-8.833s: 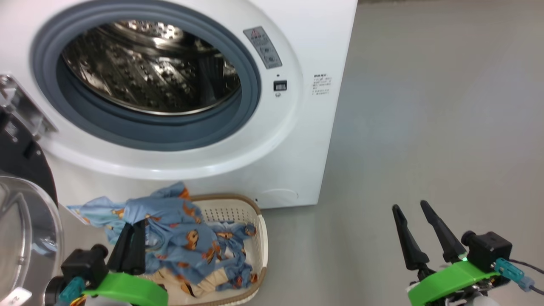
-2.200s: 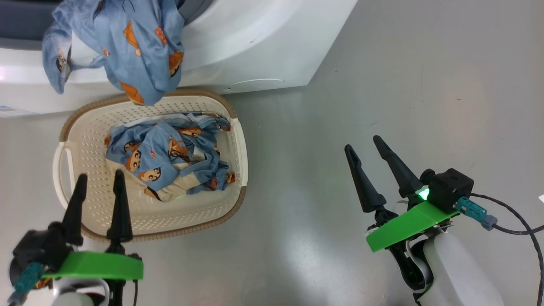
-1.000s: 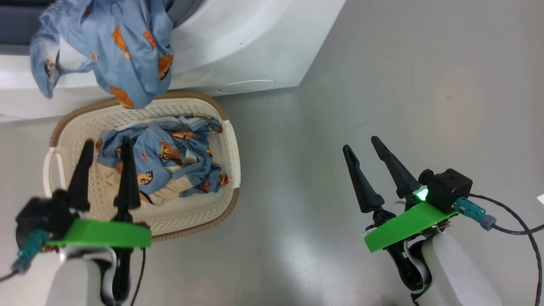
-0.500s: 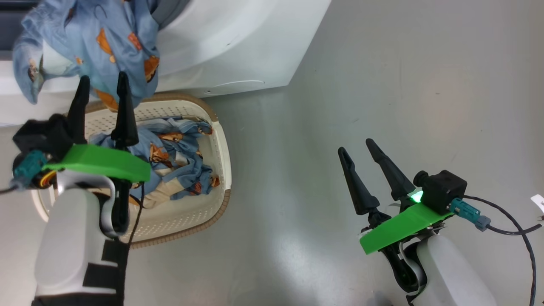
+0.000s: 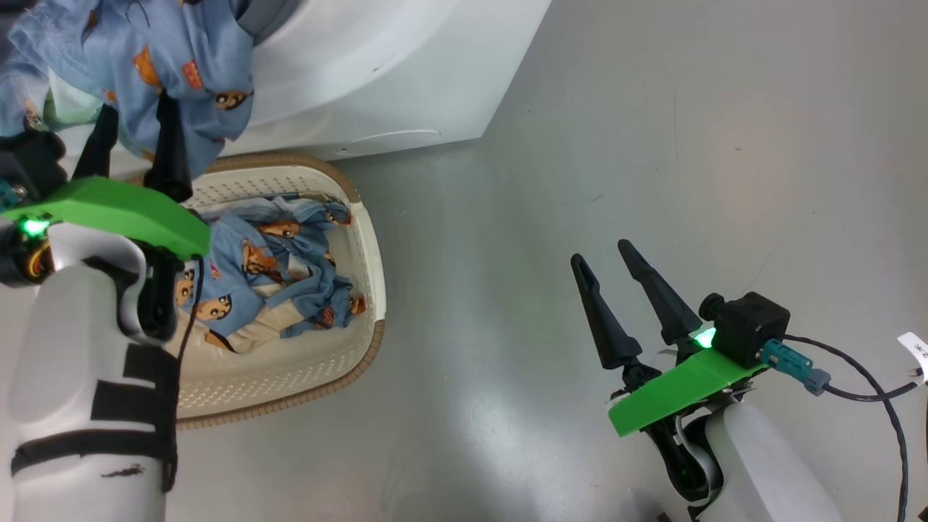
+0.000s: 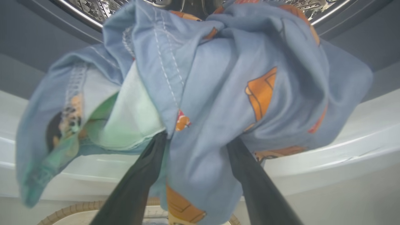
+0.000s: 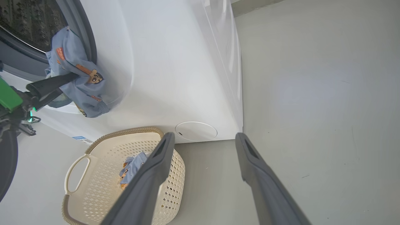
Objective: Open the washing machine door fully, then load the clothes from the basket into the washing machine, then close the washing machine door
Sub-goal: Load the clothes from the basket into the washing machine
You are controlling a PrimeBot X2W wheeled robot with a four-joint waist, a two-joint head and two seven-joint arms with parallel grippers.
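Blue garment (image 5: 145,65) spilling out of the washing machine (image 5: 377,65) mouth, with the wide-open left gripper (image 5: 138,105) at its hanging end.

The garment's upper part lies in the steel drum (image 6: 93,7). The rest drapes over the grey seal (image 7: 89,40) and the white lower lip. Its long axis runs from the opening down towards the basket's (image 5: 366,239) near-machine rim. The left gripper's two fingers (image 6: 147,165) stand spread, pointing up into the cloth. A fold hangs loose between them and nothing is clamped. More clothes (image 5: 275,261), blue over a cream piece, lie bunched in the basket, which stands on the floor (image 5: 652,109) at the machine's foot. The right gripper (image 5: 600,252) is well apart over bare floor, spread wide and empty, fingers pointing towards the machine.
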